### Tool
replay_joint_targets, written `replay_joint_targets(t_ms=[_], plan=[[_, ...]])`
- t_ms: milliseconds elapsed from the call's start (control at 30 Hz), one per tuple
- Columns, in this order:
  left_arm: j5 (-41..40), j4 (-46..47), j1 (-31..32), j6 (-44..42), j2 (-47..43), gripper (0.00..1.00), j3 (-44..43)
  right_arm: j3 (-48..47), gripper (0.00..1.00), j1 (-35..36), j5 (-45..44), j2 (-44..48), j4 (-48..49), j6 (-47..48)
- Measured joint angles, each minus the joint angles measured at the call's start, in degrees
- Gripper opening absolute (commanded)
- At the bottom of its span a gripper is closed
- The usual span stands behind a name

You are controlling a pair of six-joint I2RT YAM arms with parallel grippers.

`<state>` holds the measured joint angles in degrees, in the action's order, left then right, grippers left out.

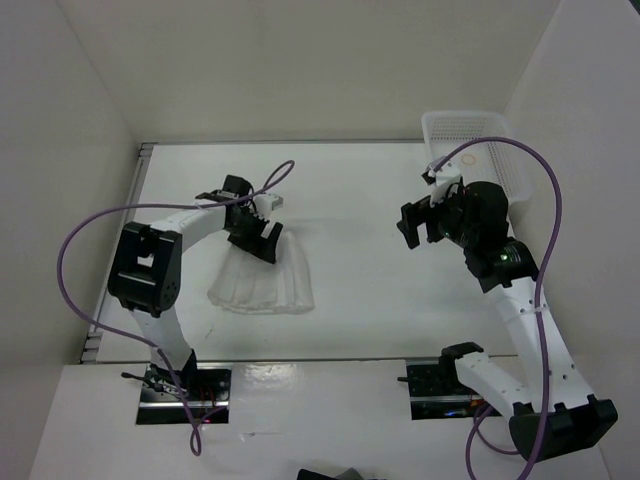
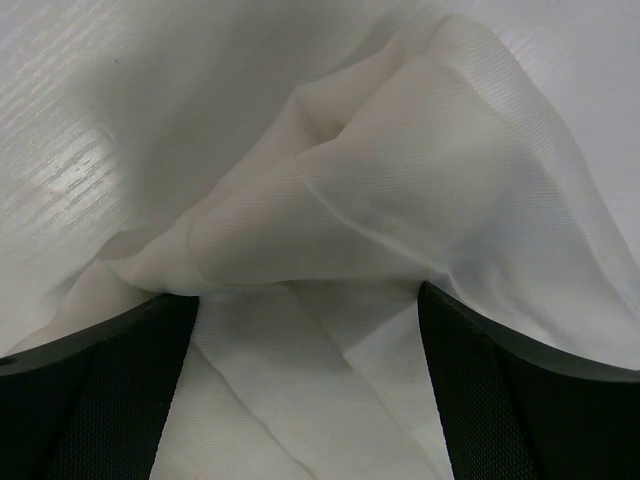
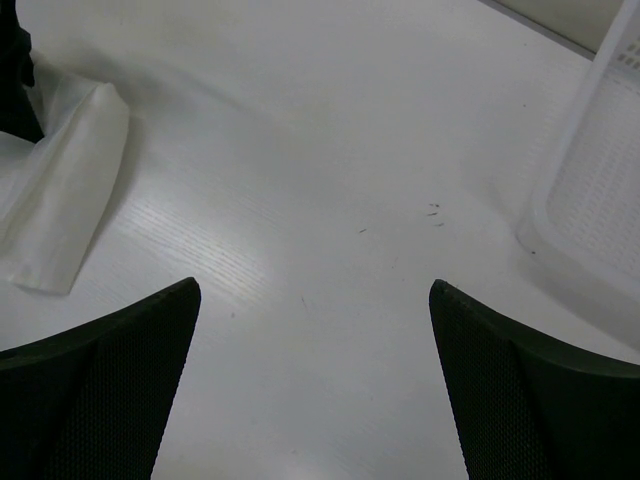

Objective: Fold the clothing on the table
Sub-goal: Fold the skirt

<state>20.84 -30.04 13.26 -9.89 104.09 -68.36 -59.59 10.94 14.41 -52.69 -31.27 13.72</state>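
The clothing, a thin white pleated skirt point(image 1: 265, 282), lies bunched and partly folded on the table point(image 1: 370, 270), left of centre. My left gripper point(image 1: 255, 240) is low over its upper edge. In the left wrist view the jaws point(image 2: 308, 296) stand wide open, with folds of the skirt point(image 2: 400, 190) lying between and just ahead of the fingertips, not pinched. My right gripper point(image 1: 418, 225) hovers open over bare table right of centre. The right wrist view shows nothing between its fingers point(image 3: 315, 285), and one end of the skirt point(image 3: 60, 190) at far left.
A white perforated basket point(image 1: 480, 150) stands at the back right corner of the table, also close on the right in the right wrist view point(image 3: 600, 180). Purple cables loop from both arms. White walls enclose the table on three sides.
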Motion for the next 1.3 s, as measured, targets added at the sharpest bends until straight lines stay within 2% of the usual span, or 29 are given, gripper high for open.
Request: replay_joint_targets(t_ms=[267,400,533,667,800,933,1100,1300], plan=[[-6.21,-0.92,3.56,2.62,1.66,0.97,-2.71,1.22,0.99,-0.31,0.0,0.7,0.74,-0.22],[-7.02,-5.42,3.78,2.67,-0.72,0.99,-5.14,1.7,0.99,-0.59,0.02,1.42,1.09,-0.35],[-6.86,-11.96,3.23,2.6,-9.22,1.0,-11.47,1.99,0.99,-0.59,0.02,2.86,1.25,-0.37],[-6.6,-12.83,-0.26,3.08,-23.93,1.0,-16.2,2.01,0.99,-1.07,-1.53,4.39,1.86,-1.64],[-9.66,-9.88,-6.97,5.68,-41.42,1.0,-11.06,2.05,0.99,-4.2,-5.99,5.53,3.08,-4.5],[-13.31,-7.54,-14.27,8.04,-55.12,1.0,-1.07,1.95,0.99,-9.29,-10.32,2.99,3.34,-7.34],[-15.26,-7.19,-20.94,8.94,-60.81,1.0,9.49,1.92,0.99,-14.97,-12.81,-1.38,1.36,-8.98],[-13.94,-7.37,-27.65,8.55,-61.4,1.0,15.15,2.73,0.99,-15.74,-13.64,4.17,0.5,-9.16]])
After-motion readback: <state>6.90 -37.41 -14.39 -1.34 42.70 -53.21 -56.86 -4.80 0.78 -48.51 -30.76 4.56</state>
